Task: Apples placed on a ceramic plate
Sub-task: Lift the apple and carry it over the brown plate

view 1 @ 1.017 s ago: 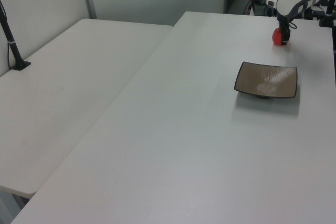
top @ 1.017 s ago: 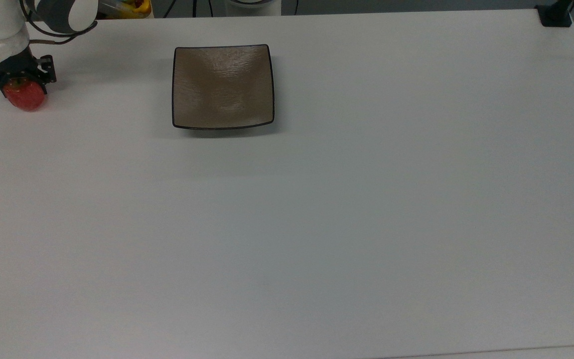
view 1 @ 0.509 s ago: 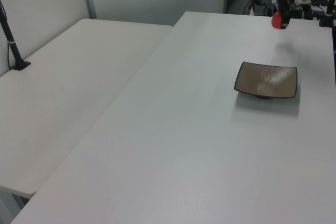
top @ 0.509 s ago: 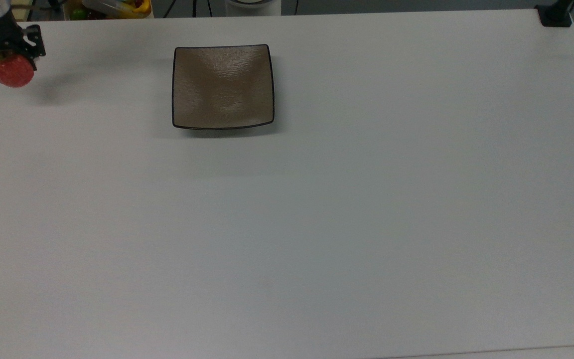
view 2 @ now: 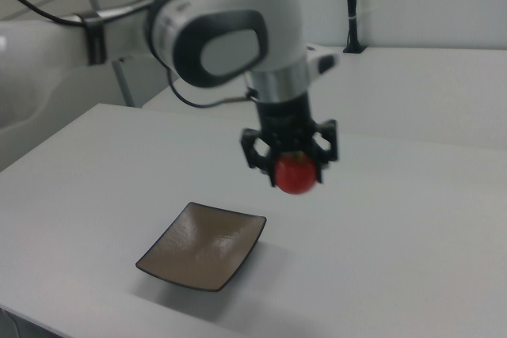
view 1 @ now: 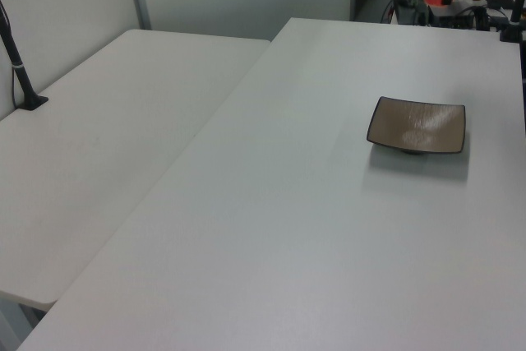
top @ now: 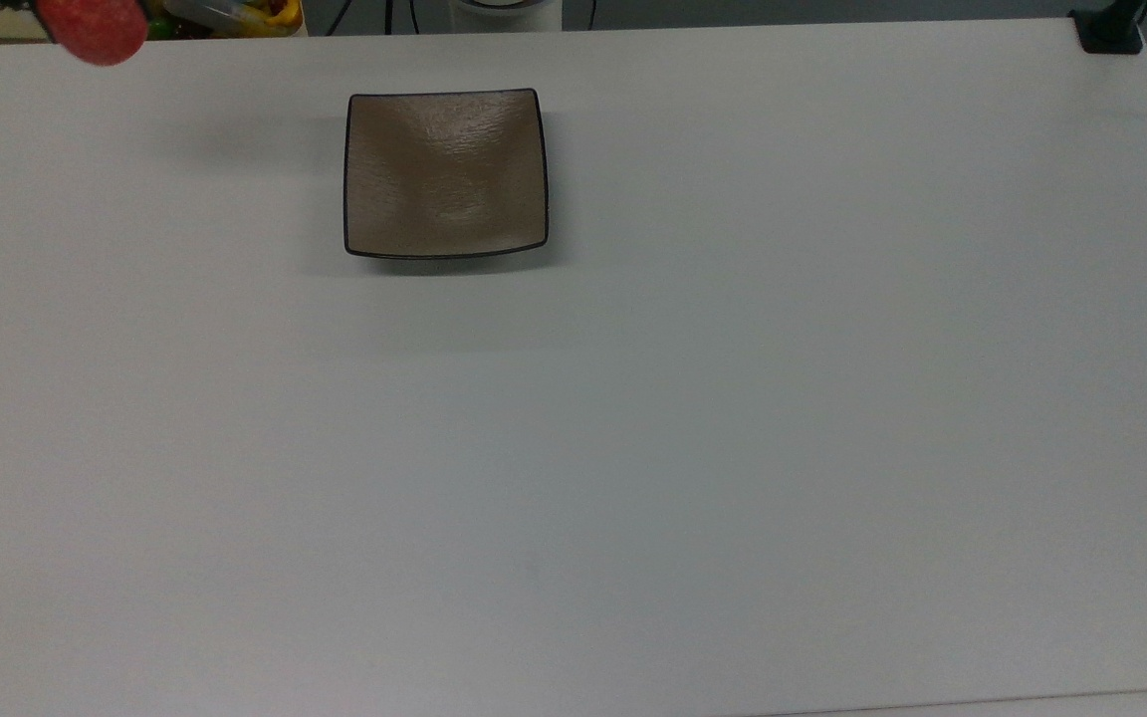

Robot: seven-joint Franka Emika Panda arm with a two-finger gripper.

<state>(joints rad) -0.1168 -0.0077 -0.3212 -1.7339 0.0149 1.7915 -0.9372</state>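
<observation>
Apple (view 2: pixel 295 174) hung clamped in the hand (view 2: pixel 291 165), lifted clear above the white desk (view 2: pixel 396 259), apparently well apart from the bare ceramic plate (view 2: pixel 202 255).

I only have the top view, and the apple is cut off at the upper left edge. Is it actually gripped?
Observer: Yes. In the right view the pincer is shut on the apple.
Operator: How high is it?
Observer: Held in the air, clear of the white table.
Operator: Is it above the plate?
Observer: No. In the right view it hangs off to the right of the ceramic plate, which holds nothing.
</observation>
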